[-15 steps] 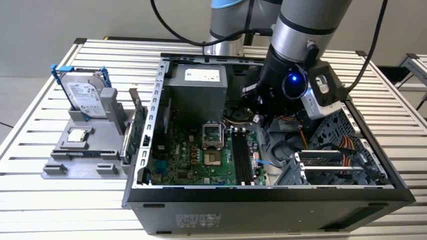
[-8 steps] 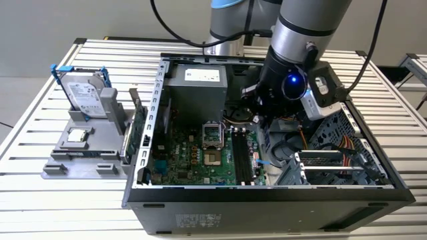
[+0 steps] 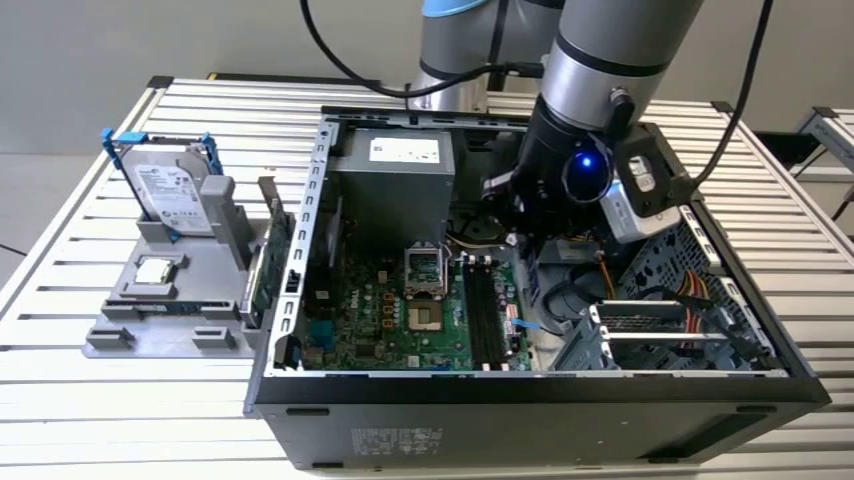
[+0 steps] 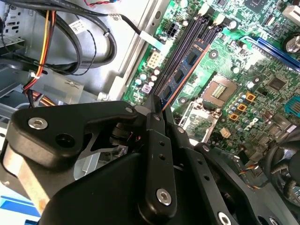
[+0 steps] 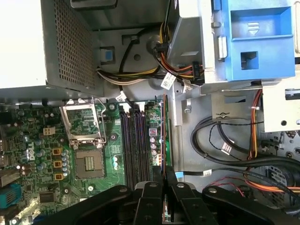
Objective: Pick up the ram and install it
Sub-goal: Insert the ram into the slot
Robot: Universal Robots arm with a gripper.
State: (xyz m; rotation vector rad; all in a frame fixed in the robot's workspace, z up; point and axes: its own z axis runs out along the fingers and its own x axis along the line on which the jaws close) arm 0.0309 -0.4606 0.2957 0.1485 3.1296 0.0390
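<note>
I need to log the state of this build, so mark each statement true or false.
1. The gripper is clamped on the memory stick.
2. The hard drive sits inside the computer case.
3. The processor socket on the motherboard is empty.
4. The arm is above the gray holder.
1. True. The gripper is shut on the memory stick, holding it above the motherboard.
2. False. The hard drive stands in the gray holder on the table, on the exterior view's left of the computer case.
3. True. The processor socket is bare.
4. False. The arm reaches down into the open case.
</note>
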